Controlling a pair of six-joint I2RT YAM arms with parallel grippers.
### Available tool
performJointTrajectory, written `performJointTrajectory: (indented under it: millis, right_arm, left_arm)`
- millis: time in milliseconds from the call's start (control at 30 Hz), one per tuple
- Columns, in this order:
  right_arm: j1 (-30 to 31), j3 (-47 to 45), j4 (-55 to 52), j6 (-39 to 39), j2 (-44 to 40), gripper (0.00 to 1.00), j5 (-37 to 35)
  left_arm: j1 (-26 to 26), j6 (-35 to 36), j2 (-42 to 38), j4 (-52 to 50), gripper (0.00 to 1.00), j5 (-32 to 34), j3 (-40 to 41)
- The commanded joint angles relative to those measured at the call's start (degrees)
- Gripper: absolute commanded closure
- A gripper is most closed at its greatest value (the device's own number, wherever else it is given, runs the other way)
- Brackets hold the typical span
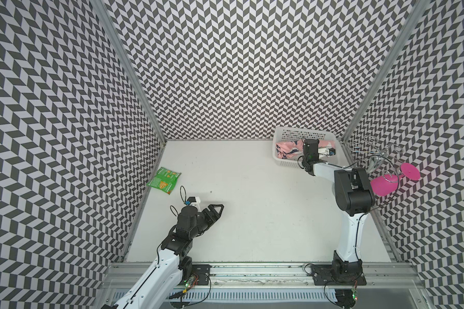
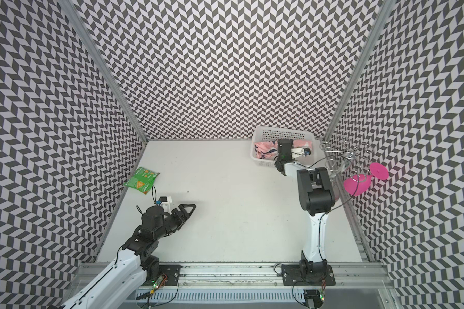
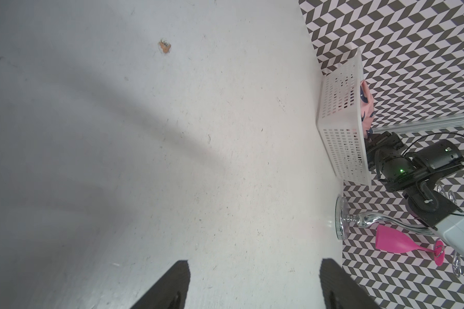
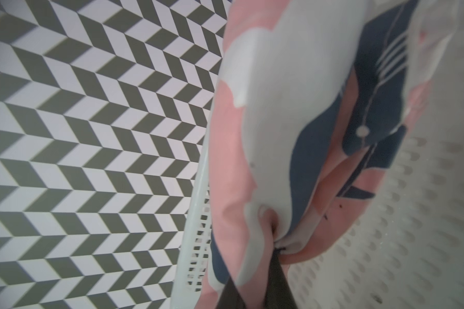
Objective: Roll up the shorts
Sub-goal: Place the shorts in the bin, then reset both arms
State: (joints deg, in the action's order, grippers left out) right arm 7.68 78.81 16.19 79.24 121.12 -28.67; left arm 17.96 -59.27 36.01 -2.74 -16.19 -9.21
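Top views: the shorts (image 1: 287, 149) lie bunched inside the white basket (image 1: 286, 163) at the table's (image 1: 252, 219) far right corner, with my right arm (image 1: 324, 168) reaching in over them. The left gripper (image 1: 215, 211) hovers near a green snack packet (image 1: 164, 180), whose print is too small to read. Left wrist: its fingers (image 3: 172, 283) stand wide apart, holding nothing. Right wrist: the right gripper (image 4: 277, 244) nips a gathered fold of the shark-print cloth. Handling note: I judge a straight lift best, clearing the basket rim before swinging to open table and spreading flat. No brand legible anywhere.
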Motion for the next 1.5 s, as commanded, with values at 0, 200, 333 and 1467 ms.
performJointTrajectory:
  millis: [0, 200, 333, 1467]
  right_arm:
    - [-0.1, -0.3, 0.3, -0.5, -0.7, 0.67, 0.4]
    - [-0.3, -1.7, 1.0, -1.1, -3.0, 0.51, 1.0]
    - [-0.3, -3.4, 3.4, -2.3, -5.2, 0.5, 3.2]
    - [9.9, -40.3, 6.2, -68.5, -54.9, 0.0, 7.4]
  left_arm:
    - [-0.2, 0.0, 0.1, 0.2, 0.2, 0.1, 0.2]
    - [-0.2, -0.1, 0.5, 0.6, 0.2, 0.0, -0.1]
    - [-0.2, -0.2, 0.6, 0.8, 0.2, 0.1, -0.3]
    - [0.0, 35.8, 27.6, 0.0, 0.0, 36.5, -34.4]
